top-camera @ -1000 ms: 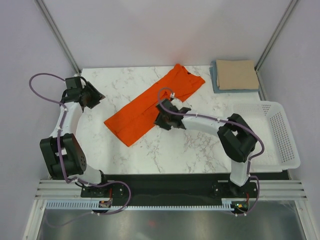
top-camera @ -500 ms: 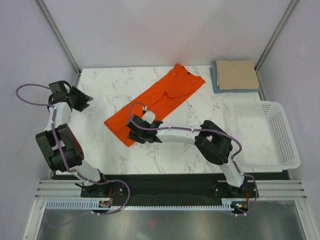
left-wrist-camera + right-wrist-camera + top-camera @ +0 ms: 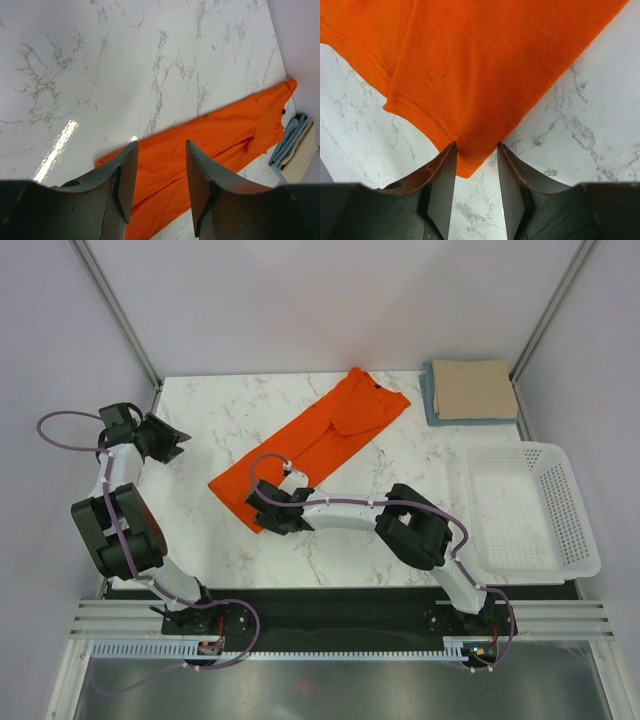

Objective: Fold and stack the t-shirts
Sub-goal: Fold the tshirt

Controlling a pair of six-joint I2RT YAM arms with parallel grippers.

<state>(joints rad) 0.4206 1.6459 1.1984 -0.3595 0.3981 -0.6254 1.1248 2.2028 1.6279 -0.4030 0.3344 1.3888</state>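
The orange t-shirt [image 3: 310,445] lies as a long folded strip slanting across the worktop [image 3: 220,410]. The right tool [image 3: 476,147], released, straddles its near corner. The left tool [image 3: 161,147], also released, hovers at the worktop's left edge. The folded tan t-shirt [image 3: 473,388] tops the light blue t-shirt [image 3: 430,400] at far right.

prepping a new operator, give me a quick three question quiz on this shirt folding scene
1. True or false: the orange t-shirt lies inside the white basket.
2. Whose open fingers straddle that shirt's near corner? A left arm, B right arm, C neither.
3. What lies on the folded light blue t-shirt at the far right corner of the table?
Key: 1 false, it lies on the table; 2 B, the right gripper; 3 the tan t-shirt.
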